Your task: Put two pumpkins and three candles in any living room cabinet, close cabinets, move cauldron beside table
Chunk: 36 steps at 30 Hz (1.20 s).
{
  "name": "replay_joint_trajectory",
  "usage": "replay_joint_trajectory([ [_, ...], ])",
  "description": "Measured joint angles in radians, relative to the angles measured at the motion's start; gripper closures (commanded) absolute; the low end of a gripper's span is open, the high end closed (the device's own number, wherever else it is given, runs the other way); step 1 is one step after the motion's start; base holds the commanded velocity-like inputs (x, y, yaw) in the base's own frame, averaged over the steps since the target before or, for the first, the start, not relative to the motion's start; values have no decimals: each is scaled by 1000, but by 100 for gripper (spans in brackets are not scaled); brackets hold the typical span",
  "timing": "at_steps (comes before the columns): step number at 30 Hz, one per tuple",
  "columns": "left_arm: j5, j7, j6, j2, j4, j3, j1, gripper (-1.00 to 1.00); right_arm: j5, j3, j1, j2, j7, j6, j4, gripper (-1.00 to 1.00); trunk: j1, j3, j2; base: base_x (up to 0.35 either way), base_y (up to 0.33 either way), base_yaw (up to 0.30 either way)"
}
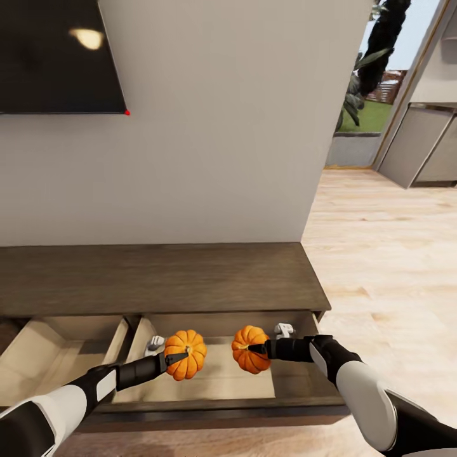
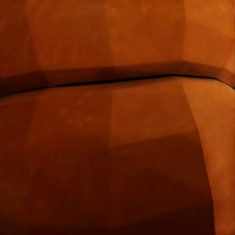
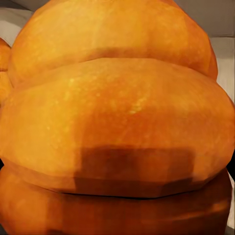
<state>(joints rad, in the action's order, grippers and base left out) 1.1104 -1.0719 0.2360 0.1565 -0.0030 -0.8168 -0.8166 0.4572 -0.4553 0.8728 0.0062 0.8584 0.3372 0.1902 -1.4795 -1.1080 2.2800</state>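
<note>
**A:** Where were your two pumpkins at this moment?

**B:** You had one in each claw. The left gripper (image 1: 170,359) was clenched on the left pumpkin (image 1: 185,354), and the right gripper (image 1: 258,348) was clenched on the right pumpkin (image 1: 250,348). Each pumpkin sat just ahead of its fingertips, and in both wrist views the orange skin (image 2: 117,147) (image 3: 117,122) was pressed up close to the camera.

**A:** And what did the coming move depend on?

**B:** On what lay below the claws. Both pumpkins hung over the pale inside of the open drawer (image 1: 219,379) of the dark brown cabinet (image 1: 158,279), not touching its floor as far as I could judge. So you needed only to go down and release.

**A:** Which way did they point?

**B:** They are squat, with no real long axis. The stem end faced up toward you, so each pumpkin was upright.
</note>
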Motion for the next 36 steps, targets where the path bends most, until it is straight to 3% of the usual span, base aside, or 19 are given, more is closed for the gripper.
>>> replay_joint_trajectory([
  [23, 3, 0, 5, 4, -1, -2, -6, 100, -7, -7, 3, 0, -7, 5, 4, 100, 0, 0, 0, 0, -69, 9],
  [25, 6, -2, 6, 10, -4, 23, -4, 100, -13, -13, 7, 2, -1, 18, -4, 100, 0, 0, 0, 0, 0, 0],
  [36, 3, 41, 48, 1, -38, 64, 2, 100, -44, -13, 6, -6, -39, 75, -41, 100, 0, 0, 0, 0, 0, 0],
])
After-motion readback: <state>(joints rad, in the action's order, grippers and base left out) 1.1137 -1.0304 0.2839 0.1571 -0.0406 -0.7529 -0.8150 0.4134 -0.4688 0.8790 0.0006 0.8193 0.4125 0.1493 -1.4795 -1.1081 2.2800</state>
